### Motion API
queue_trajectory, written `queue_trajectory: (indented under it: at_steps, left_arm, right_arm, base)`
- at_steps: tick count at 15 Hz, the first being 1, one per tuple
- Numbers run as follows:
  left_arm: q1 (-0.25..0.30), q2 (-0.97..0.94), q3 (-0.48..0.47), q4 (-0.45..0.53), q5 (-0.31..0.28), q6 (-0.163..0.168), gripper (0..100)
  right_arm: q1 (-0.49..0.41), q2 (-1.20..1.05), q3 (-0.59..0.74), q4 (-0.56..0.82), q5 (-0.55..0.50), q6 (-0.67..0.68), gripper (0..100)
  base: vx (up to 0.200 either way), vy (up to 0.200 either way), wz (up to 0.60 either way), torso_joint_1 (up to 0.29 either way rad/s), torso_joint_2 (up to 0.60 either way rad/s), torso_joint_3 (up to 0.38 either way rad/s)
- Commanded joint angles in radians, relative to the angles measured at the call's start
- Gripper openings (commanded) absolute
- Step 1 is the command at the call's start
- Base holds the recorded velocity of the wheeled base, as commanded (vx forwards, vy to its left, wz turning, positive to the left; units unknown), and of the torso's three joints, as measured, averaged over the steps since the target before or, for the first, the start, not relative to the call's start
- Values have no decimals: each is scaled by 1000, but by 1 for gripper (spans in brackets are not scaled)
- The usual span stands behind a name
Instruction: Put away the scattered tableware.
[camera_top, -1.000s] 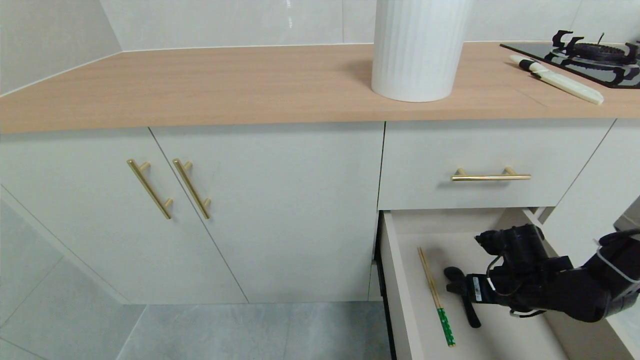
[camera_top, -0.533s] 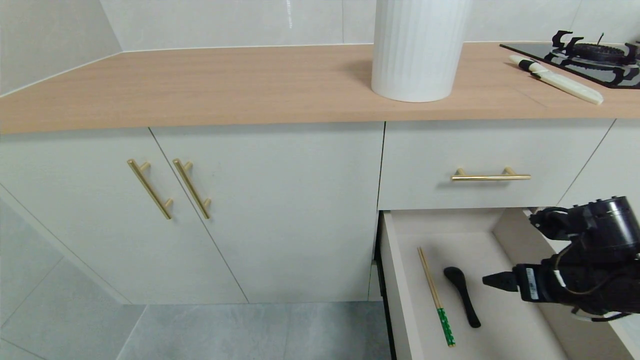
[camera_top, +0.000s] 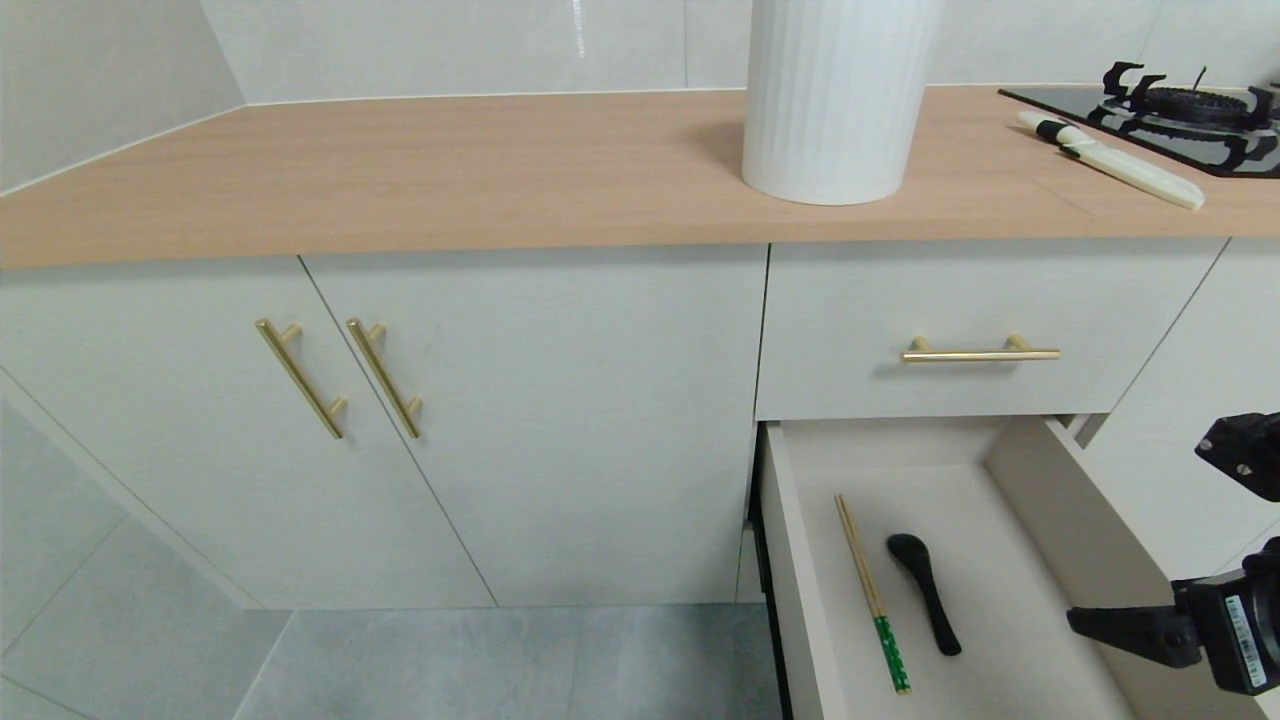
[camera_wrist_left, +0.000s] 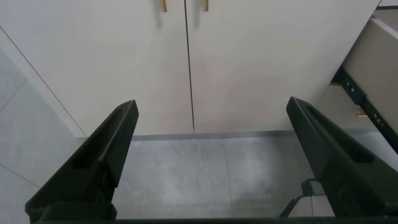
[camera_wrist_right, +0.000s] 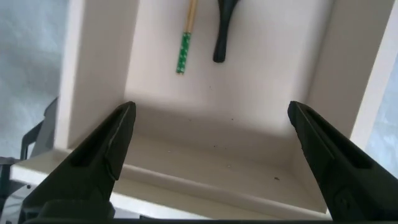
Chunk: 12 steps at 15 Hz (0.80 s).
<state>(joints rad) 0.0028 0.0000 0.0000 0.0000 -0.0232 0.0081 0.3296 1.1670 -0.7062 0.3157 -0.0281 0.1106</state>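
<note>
The lower drawer (camera_top: 790, 560) stands pulled out below the counter. Inside it lie a pair of wooden chopsticks with green ends (camera_top: 873, 596) (camera_wrist_right: 186, 37) and a black spoon (camera_top: 925, 592) (camera_wrist_right: 222, 28), side by side. My right gripper (camera_wrist_right: 208, 155) is open and empty, held above the drawer's front part; its arm (camera_top: 1200, 620) shows at the drawer's right side. My left gripper (camera_wrist_left: 211, 168) is open and empty, low above the grey floor in front of the white cabinet doors (camera_wrist_left: 186, 62).
On the wooden counter (camera_top: 450, 170) stand a tall white ribbed container (camera_top: 835, 100) and a white knife with a black band (camera_top: 1110, 160) beside the black hob (camera_top: 1190, 110). A shut drawer with a gold handle (camera_top: 980, 352) sits above the open one.
My right gripper has let go of the black spoon, which now lies in the drawer, and has drawn back to the right and towards the drawer's front.
</note>
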Motion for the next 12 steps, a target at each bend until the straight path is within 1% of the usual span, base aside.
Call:
queue_trajectory:
  at_steps: [1,5,9,12]
  left_arm:
    - [0,0,0,0,0,-2,100]
    - [0,0,-2,0,0,-3,100]
    - [0,0,-2,0,0,-2,100]
    - [0,0,-2,0,0,-2,100]
  right_arm:
    - [8,-30,-1,11,0,0,100]
    - [25,-44,7,20,0,-3,100]
    - [77,-15,5,117,0,-16,100]
    - [97,106,10,158,4,-14,100]
  base:
    - [-200,0,0,2,2,-2]
    - [-200,0,0,2,4,5]
    - [-200,0,0,0,2,4]
    - [0,0,0,0,0,0]
